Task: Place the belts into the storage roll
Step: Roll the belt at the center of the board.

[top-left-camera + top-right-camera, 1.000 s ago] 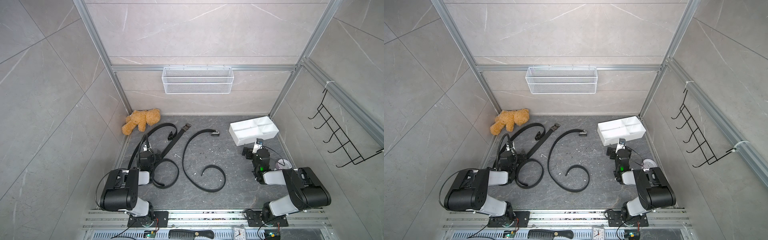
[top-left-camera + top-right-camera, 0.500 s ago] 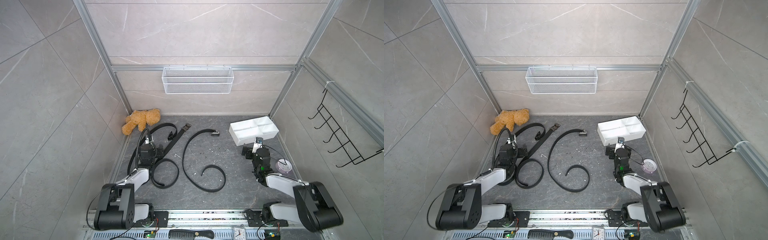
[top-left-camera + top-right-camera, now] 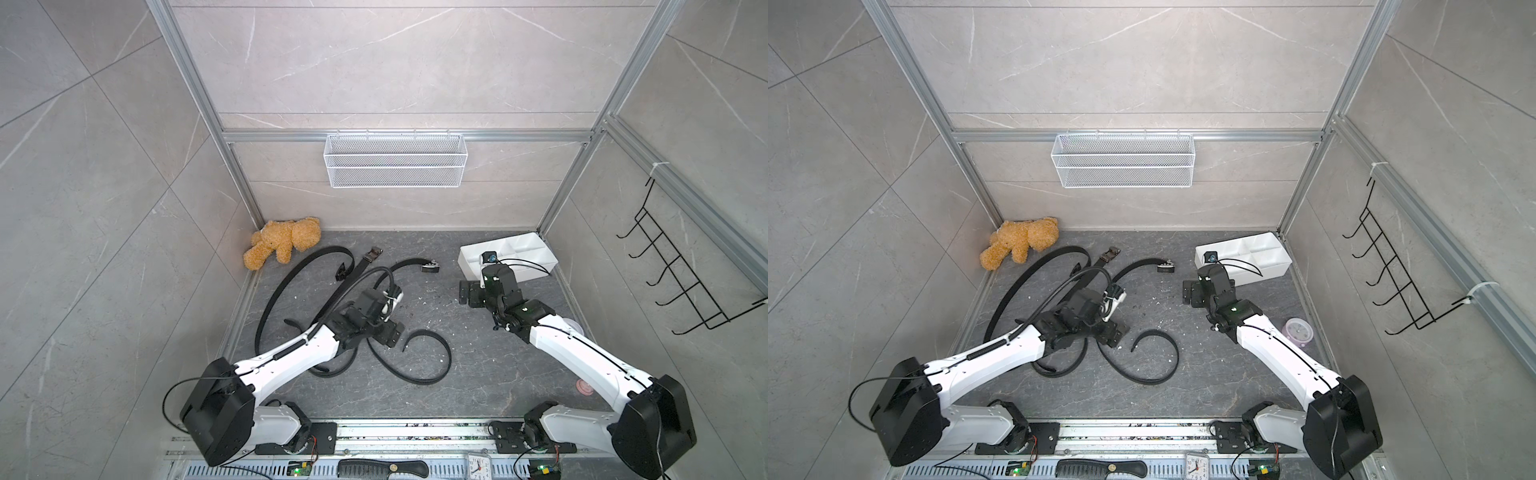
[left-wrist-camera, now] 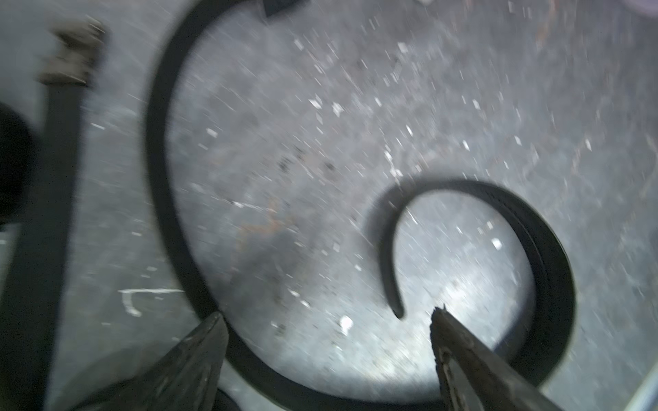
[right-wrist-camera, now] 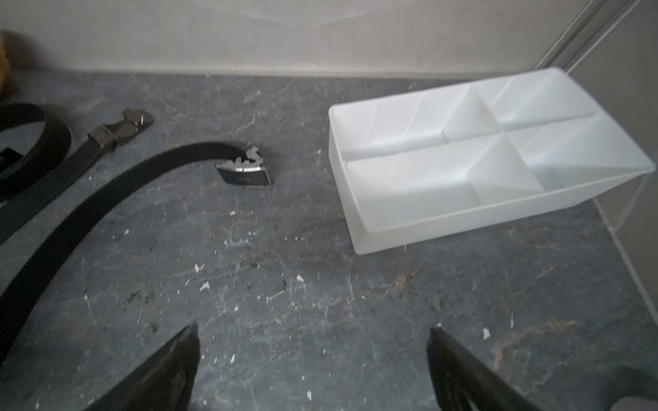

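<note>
In both top views the job has not started. All three belts [image 3: 291, 282] lie loose on the grey counter [image 3: 457, 386]. The white tray [image 3: 536, 245] stands in the far right corner, and no strap shows in the parts of it that the right arm leaves in sight. The left tool [image 3: 389, 332] hangs low over the middle tangle, where the curled belt [image 3: 432, 361] crosses its neighbours; it touches nothing. The right tool [image 3: 468, 293] is over bare counter, between that belt's buckle [image 3: 430, 266] and the tray, and apart from both.

The left wrist view is blurred. There the left tool [image 4: 326, 313] stands wide with nothing between its fingers. The big bend of the curled belt [image 4: 156, 142] runs just beside one fingertip, and its hooked tail lies close ahead of the gap. Another strap with a buckle lies off to the side.

In the right wrist view the right tool [image 5: 313, 327] is also wide and empty, above bare counter. The tray [image 5: 480, 217] lies ahead to one side with all four compartments empty. The buckle [image 5: 245, 170] lies ahead to the other side, and both are well clear of the fingertips.

So all three belts remain to be gathered and put in. The left tool looks best placed to take the curled one first.
</note>
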You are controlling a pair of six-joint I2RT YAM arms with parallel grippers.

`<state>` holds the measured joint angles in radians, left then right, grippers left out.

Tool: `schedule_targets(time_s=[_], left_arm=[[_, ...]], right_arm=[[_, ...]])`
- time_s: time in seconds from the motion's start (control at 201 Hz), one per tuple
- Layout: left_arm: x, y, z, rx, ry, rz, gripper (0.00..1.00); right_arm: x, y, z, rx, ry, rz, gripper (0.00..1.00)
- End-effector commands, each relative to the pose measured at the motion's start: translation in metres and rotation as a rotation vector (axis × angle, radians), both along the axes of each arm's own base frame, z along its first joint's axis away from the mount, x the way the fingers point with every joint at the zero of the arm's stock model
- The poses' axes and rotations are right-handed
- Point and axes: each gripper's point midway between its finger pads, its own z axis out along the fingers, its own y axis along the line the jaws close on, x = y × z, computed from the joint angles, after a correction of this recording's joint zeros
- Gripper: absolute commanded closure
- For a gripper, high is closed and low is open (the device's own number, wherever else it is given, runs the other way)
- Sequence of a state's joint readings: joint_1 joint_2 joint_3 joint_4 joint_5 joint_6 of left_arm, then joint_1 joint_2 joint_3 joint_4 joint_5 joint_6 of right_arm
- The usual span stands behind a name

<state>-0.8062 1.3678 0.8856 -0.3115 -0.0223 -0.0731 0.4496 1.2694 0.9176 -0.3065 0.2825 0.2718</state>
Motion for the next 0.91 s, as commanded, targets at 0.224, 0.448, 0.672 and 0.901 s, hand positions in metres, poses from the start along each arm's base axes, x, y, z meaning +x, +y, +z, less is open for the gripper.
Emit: schedule_targets(time_s=[0.224, 0.448, 0.672, 0.901], left_arm=[[0.0, -0.054, -0.03, 0.069, 0.155, -0.07, 0.21], [-0.002, -0.077, -0.053, 0.104, 0.218, -0.094, 0.29], [-0.012, -0.067, -0.075, 0.154, 0.262, -0.073, 0.45], [-0.012, -0.056, -0.086, 0.207, 0.275, -0.03, 0.7]], right_arm=[[-0.013, 0.011, -0.004, 0.0, 0.169, 0.027, 0.0], [0.015, 0.034, -0.009, -0.012, 0.242, 0.077, 0.0], [0.068, 0.056, -0.014, -0.011, 0.286, 0.022, 0.0], [0.112, 0.094, -0.034, 0.069, 0.321, 0.05, 0.0]])
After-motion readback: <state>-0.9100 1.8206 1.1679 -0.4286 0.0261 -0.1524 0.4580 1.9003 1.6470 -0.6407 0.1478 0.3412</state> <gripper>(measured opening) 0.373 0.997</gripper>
